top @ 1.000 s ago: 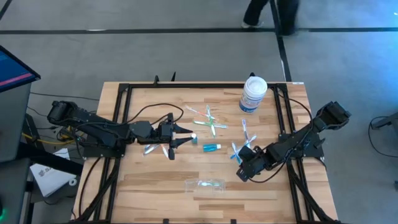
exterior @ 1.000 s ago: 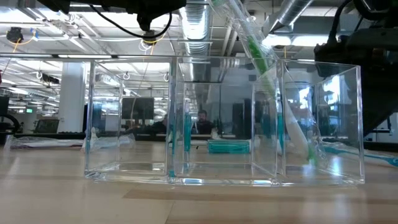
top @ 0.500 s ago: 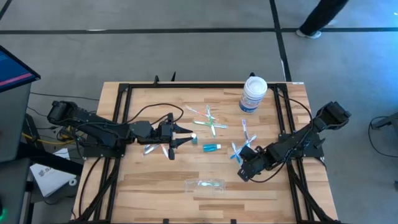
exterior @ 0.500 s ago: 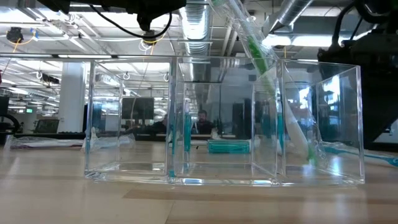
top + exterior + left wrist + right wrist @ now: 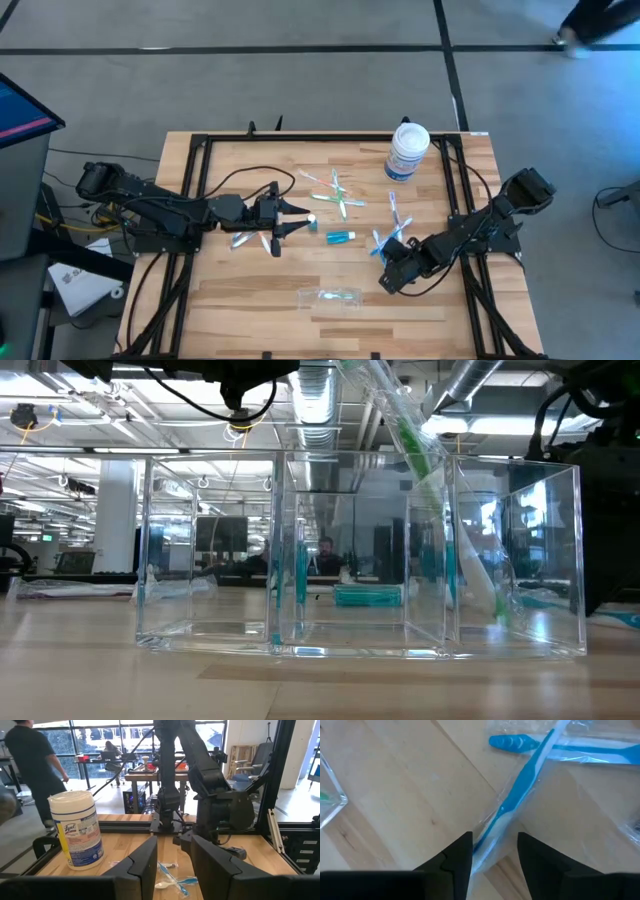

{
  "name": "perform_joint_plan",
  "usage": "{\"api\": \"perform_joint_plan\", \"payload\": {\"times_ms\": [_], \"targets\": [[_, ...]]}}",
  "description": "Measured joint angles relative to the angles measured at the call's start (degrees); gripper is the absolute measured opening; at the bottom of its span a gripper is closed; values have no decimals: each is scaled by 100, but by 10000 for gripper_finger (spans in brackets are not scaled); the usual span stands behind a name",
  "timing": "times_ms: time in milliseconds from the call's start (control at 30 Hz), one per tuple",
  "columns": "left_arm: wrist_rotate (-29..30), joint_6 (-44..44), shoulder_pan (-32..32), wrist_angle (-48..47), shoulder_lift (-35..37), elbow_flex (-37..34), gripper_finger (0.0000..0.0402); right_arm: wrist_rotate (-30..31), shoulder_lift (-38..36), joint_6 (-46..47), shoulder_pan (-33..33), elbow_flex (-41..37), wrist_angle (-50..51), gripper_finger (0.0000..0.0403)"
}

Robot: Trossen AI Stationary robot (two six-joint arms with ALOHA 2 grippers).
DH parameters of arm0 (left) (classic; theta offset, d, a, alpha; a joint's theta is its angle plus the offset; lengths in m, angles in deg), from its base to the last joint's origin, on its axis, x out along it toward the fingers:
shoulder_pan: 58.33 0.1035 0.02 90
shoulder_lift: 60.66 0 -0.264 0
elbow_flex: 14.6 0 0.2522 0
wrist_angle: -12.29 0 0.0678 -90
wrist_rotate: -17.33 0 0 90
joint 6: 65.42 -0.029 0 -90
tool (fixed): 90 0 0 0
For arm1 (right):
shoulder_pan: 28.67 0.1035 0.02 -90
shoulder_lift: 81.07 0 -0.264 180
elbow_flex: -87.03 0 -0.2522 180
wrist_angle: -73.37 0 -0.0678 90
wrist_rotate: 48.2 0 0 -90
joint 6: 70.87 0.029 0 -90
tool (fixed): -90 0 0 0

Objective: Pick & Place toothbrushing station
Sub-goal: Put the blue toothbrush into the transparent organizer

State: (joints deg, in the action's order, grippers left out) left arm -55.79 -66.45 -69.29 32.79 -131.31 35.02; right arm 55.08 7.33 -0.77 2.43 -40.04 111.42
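From above, the left arm is held level high above the bench (image 5: 250, 300), its pincer (image 5: 298, 221) pointing at the green brushes (image 5: 338, 195) and the teal tube (image 5: 341, 237), nothing held. The right arm reaches in at a slant, its pincer (image 5: 385, 276) low at the blue brushes (image 5: 391, 235). The clear tray (image 5: 328, 296) sits nearer the front edge, the white tub (image 5: 408, 150) at the back.

Low view: a green brush (image 5: 408, 435) leans in the tray's (image 5: 360, 650) right-hand compartment.

Left wrist: fingers (image 5: 145, 862) part-open on air, the right arm (image 5: 215, 805) ahead, tub (image 5: 77, 835) alongside.

Right wrist: fingers (image 5: 460, 857) spread either side of a blue brush (image 5: 520, 795), which lies flat on the wood, not gripped.
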Motion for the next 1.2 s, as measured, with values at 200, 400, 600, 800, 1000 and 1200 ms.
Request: {"api": "perform_joint_plan", "payload": {"times_ms": [200, 400, 600, 800, 1000, 1200], "targets": [[-22, -1, 0, 0, 0, 0, 113, 48, 2, 38, -15, -2, 34, 111], [-17, 1, 0, 0, 0, 0, 113, 50, 11, 48, -15, -9, -105, 30], [-14, 1, 0, 0, 0, 0, 113, 24, -25, 48, -15, -9, -192, 19], [11, -1, 0, 0, 0, 0, 113, 135, -29, -11, 0, 118, -158, 9], [11, 1, 0, -2, 0, 0, 113, 358, -30, -350, 0, 318, -85, 5], [9, 1, 0, -2, 0, 0, 113, 718, -33, -730, -15, 521, -74, 7]]}}
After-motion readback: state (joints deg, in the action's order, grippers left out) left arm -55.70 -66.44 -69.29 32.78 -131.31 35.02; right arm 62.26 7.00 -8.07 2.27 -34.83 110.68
